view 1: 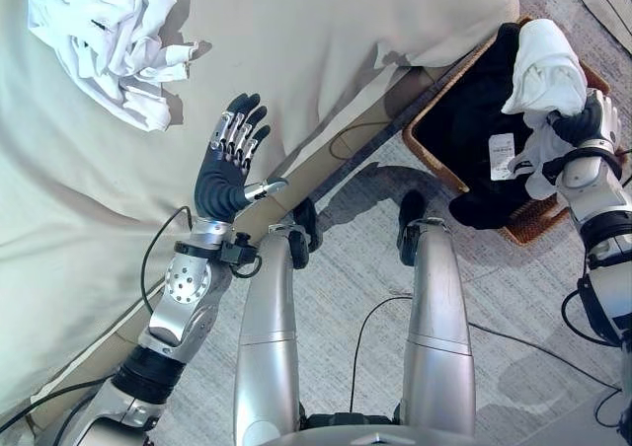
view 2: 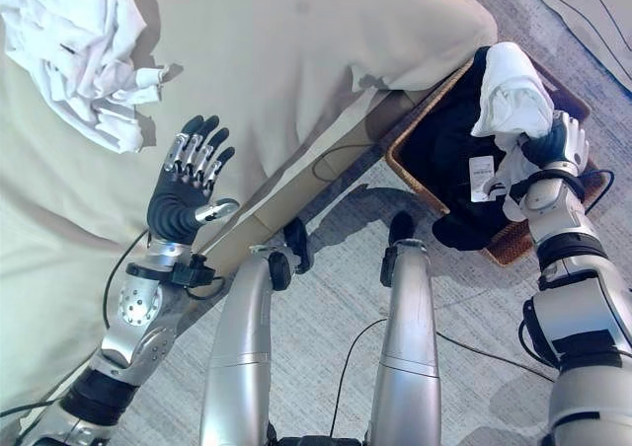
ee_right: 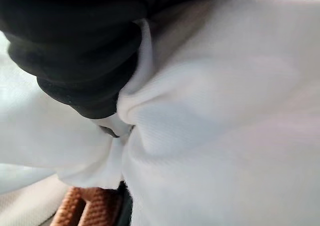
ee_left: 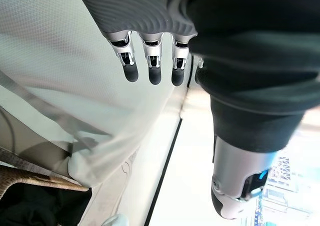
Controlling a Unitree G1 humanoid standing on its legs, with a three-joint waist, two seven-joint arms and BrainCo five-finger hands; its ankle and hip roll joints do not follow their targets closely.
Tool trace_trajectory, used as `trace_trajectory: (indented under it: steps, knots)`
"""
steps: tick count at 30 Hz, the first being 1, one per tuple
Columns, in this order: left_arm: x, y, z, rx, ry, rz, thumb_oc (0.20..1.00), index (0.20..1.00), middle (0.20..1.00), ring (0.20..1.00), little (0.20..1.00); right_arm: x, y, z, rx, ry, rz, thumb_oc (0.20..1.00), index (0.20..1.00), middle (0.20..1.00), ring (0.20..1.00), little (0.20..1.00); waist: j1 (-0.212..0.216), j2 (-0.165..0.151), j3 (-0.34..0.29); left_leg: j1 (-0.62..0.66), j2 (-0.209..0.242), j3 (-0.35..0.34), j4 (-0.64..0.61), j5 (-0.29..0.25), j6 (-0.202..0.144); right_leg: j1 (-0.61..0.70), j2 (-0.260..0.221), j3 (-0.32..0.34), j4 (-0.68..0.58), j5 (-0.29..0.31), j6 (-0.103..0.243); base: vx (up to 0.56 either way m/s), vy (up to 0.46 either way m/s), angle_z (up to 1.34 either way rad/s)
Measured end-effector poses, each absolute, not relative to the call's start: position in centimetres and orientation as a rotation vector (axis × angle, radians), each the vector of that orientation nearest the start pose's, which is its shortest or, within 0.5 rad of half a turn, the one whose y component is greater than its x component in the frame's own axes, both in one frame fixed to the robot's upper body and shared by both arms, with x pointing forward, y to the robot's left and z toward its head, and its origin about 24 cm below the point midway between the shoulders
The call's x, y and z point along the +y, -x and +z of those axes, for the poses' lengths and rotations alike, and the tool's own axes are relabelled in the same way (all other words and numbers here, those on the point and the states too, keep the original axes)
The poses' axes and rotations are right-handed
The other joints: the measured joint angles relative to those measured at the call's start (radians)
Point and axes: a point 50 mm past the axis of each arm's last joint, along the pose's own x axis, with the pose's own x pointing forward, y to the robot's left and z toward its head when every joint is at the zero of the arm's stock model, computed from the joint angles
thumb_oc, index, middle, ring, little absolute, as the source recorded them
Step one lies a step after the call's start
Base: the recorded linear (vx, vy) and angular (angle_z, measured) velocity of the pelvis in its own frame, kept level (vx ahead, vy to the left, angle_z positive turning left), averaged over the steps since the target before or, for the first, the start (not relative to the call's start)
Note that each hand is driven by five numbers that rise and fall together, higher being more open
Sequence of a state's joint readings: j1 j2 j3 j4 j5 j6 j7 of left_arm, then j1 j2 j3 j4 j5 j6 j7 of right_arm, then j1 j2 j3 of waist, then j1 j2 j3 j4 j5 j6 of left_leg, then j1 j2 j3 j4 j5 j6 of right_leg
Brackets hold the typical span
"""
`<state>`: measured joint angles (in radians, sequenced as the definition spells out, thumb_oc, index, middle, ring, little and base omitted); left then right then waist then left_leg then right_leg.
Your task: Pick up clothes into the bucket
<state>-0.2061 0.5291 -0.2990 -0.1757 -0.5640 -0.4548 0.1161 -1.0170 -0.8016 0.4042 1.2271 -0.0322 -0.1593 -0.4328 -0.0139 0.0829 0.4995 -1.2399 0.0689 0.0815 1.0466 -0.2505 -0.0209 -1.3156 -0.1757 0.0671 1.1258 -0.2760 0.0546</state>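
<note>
A brown wicker basket point(view 1: 432, 142) stands on the floor at the right, with dark clothes point(view 1: 464, 120) in it. Over the basket my right hand point(view 1: 587, 122) is shut on a white garment point(view 1: 541, 69), whose cloth bunches round the hand point(ee_right: 90, 66) in the right wrist view. A crumpled pile of white clothes point(view 1: 104, 32) lies on the beige bed point(view 1: 326, 32) at the far left. My left hand point(view 1: 229, 165) hovers open above the bed, near that pile, its fingers point(ee_left: 152, 68) straight and holding nothing.
The bed's edge point(view 1: 326, 145) runs diagonally between the bed and the basket. Grey carpet point(view 1: 355, 268) covers the floor in front of it. A dark garment hangs over the basket's near rim point(view 1: 484, 209).
</note>
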Motion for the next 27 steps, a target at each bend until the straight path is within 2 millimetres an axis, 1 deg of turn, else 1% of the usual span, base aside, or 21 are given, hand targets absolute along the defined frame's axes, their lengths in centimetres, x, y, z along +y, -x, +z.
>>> trace_trajectory:
  steps: [8,12,15,17,19,21,22,23,24,25,26,27]
  knots:
    - [16.1,-25.8,15.9,-0.619,0.161,-0.277,1.0,1.0,1.0,1.0,1.0,-35.1,-36.4,19.5,-0.044,0.931,-0.682,1.0,1.0,1.0,1.0,1.0,-0.003,-0.001,-0.001,0.014,-0.002,0.001,-0.009,0.0,0.001,0.016,0.001,0.002,-0.014,0.006,0.0,0.0,0.0,0.0]
    - [16.1,-25.9,15.9,-0.619,0.16,-0.274,1.0,1.0,1.0,1.0,1.0,-35.0,-36.4,19.7,-0.048,0.928,-0.684,1.0,1.0,1.0,1.0,1.0,-0.007,-0.002,-0.001,0.056,-0.003,0.004,-0.036,0.001,0.003,0.062,0.0,-0.008,-0.047,0.011,0.006,0.0,0.0,0.0]
    - [16.2,-25.9,15.7,-0.61,0.162,-0.27,1.0,1.0,1.0,1.0,1.0,-34.7,-36.6,19.9,-0.063,0.923,-0.679,1.0,1.0,1.0,1.0,1.0,-0.018,-0.006,-0.02,0.097,-0.007,0.014,-0.087,0.009,0.015,0.105,-0.003,-0.011,-0.101,0.025,0.014,0.0,0.0,0.0]
    - [16.3,-26.0,15.7,-0.605,0.158,-0.264,1.0,1.0,1.0,1.0,1.0,-34.2,-36.9,20.3,-0.091,0.918,-0.666,1.0,1.0,1.0,1.0,1.0,-0.025,-0.01,-0.025,0.146,-0.011,0.022,-0.132,0.022,0.024,0.153,-0.004,-0.012,-0.147,0.046,0.021,-0.01,-0.003,-0.03]
    - [16.4,-26.0,15.3,-0.594,0.158,-0.26,1.0,1.0,1.0,1.0,1.0,-33.6,-37.0,20.1,-0.111,0.915,-0.645,1.0,1.0,1.0,1.0,1.0,-0.026,-0.01,-0.057,0.187,-0.01,0.026,-0.181,0.027,0.029,0.195,-0.006,-0.015,-0.196,0.054,0.028,-0.05,-0.019,-0.03]
    - [16.4,-26.3,15.2,-0.591,0.159,-0.251,1.0,1.0,1.0,1.0,1.0,-32.7,-37.1,20.1,-0.159,0.904,-0.615,1.0,1.0,1.0,1.0,1.0,-0.029,-0.013,-0.071,0.244,-0.019,0.026,-0.254,0.059,0.022,0.254,-0.013,-0.029,-0.263,0.078,0.032,-0.07,-0.045,0.09]
    - [16.5,-26.6,15.0,-0.585,0.168,-0.236,1.0,1.0,1.0,1.0,1.0,-31.9,-37.0,19.8,-0.198,0.884,-0.582,1.0,1.0,1.0,1.0,1.0,-0.034,-0.014,-0.072,0.302,-0.027,0.027,-0.323,0.087,0.019,0.313,-0.024,-0.047,-0.317,0.093,0.031,0.02,-0.076,0.19]
    - [16.6,-26.8,14.6,-0.572,0.176,-0.217,1.0,1.0,1.0,1.0,1.0,-30.8,-37.0,18.6,-0.212,0.87,-0.536,1.0,1.0,1.0,1.0,1.0,-0.038,-0.022,-0.082,0.357,-0.033,0.021,-0.381,0.115,0.013,0.369,-0.026,-0.061,-0.367,0.109,0.032,0.03,-0.089,0.17]
    - [16.7,-26.8,14.3,-0.562,0.176,-0.208,1.0,1.0,1.0,1.0,1.0,-30.1,-37.0,17.8,-0.215,0.861,-0.507,1.0,1.0,1.0,1.0,1.0,-0.042,-0.03,-0.086,0.392,-0.035,0.022,-0.413,0.123,0.007,0.4,-0.027,-0.066,-0.388,0.111,0.033,0.04,-0.086,0.17]
    - [16.9,-27.0,13.8,-0.544,0.178,-0.19,1.0,1.0,1.0,1.0,1.0,-29.0,-36.6,16.9,-0.244,0.833,-0.463,1.0,1.0,1.0,1.0,1.0,-0.039,-0.033,-0.09,0.442,-0.039,0.01,-0.453,0.133,0.002,0.455,-0.031,-0.085,-0.421,0.112,0.033,0.07,-0.093,0.16]
    - [17.0,-27.1,13.5,-0.532,0.179,-0.177,1.0,1.0,1.0,1.0,1.0,-28.5,-36.5,16.2,-0.252,0.816,-0.441,1.0,1.0,1.0,1.0,1.0,-0.044,-0.035,-0.094,0.468,-0.042,0.003,-0.476,0.141,-0.001,0.483,-0.034,-0.095,-0.439,0.112,0.033,0.08,-0.095,0.31]
    - [17.4,-27.1,12.8,-0.508,0.169,-0.15,1.0,1.0,1.0,1.0,1.0,-27.5,-35.8,14.8,-0.256,0.769,-0.41,1.0,1.0,1.0,1.0,1.0,-0.037,-0.036,-0.102,0.523,-0.043,-0.015,-0.538,0.154,-0.013,0.545,-0.035,-0.125,-0.48,0.112,0.033,0.09,-0.105,0.32]
